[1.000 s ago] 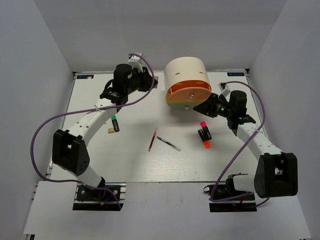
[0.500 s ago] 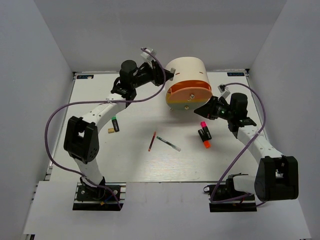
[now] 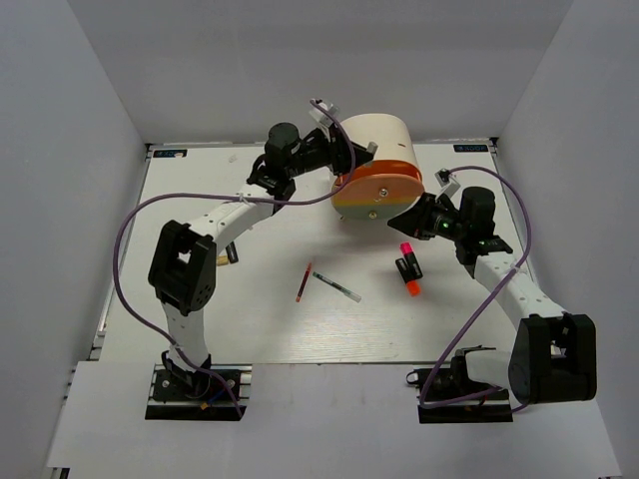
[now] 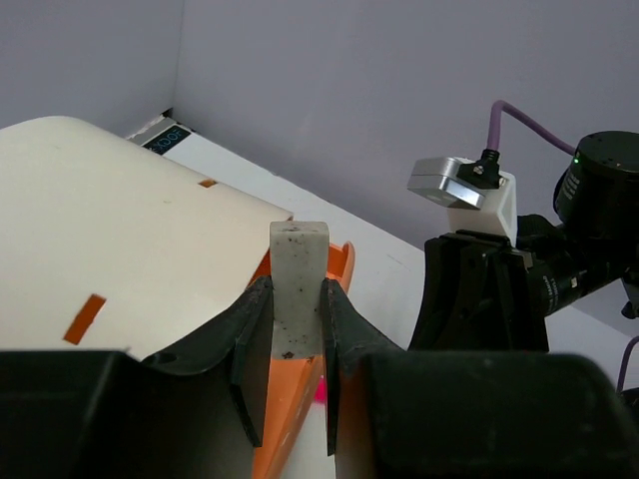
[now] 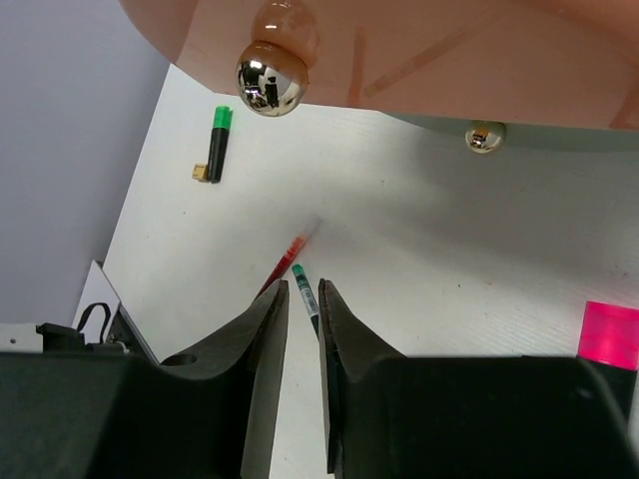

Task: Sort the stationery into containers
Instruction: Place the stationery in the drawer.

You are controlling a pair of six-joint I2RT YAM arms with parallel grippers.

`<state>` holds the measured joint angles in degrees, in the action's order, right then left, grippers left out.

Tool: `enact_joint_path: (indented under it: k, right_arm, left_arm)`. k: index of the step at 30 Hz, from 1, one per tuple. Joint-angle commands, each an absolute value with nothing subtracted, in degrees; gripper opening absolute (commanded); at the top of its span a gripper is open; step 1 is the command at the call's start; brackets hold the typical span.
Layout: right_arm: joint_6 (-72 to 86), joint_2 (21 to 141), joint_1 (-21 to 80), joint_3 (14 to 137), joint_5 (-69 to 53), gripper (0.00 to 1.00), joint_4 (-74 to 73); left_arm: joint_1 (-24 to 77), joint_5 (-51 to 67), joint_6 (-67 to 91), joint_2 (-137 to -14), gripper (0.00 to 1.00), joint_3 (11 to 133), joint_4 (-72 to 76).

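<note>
My left gripper [image 3: 351,158] is shut on the small white eraser [image 4: 298,257] and holds it upright over the top edge of the cream organiser [image 3: 371,140], above the orange drawer [image 4: 337,267]. My right gripper [image 3: 417,212] sits low, just right of the orange drawer front [image 3: 377,195], with its jaws nearly together and nothing between them. In the right wrist view the round knob [image 5: 272,85] hangs above my fingers [image 5: 268,329]. The red pen [image 3: 304,282], the clear pen [image 3: 336,287], and the pink-capped [image 3: 407,255] and orange-capped [image 3: 412,285] highlighters lie on the table.
A green-capped black highlighter [image 3: 231,249] and a small tan piece [image 3: 222,260] lie at the left, beside my left arm. Grey walls enclose the white table [image 3: 260,329] on three sides. A second small knob [image 5: 485,135] shows on a lower drawer.
My left arm has swung right with the eraser, from beside the organiser to over its top edge. The orange drawer front has not moved. My right gripper has barely moved.
</note>
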<state>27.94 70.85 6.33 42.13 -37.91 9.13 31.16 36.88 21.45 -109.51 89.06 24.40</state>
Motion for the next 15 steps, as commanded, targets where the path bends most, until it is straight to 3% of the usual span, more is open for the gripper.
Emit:
enact_joint_path:
  k: [1, 5, 9, 15]
  right_arm:
    - [26.8, 69.4, 5.9, 41.4, -38.1, 0.25, 11.4]
    - [26.6, 69.5, 5.8, 41.3, -38.0, 0.28, 11.3]
    - [26.3, 69.5, 5.8, 41.2, -37.9, 0.34, 11.3]
    - [26.3, 69.3, 5.9, 41.2, -38.1, 0.36, 11.3]
  left_arm:
    - [32.3, 38.0, 20.5, -108.6, 0.27, 91.3, 24.5]
    - [32.9, 38.0, 19.3, -109.2, 0.27, 91.3, 22.5]
    - [33.4, 36.0, 17.3, -110.3, 0.34, 91.9, 19.6]
    - [33.4, 33.8, 15.1, -111.4, 0.42, 93.9, 17.3]
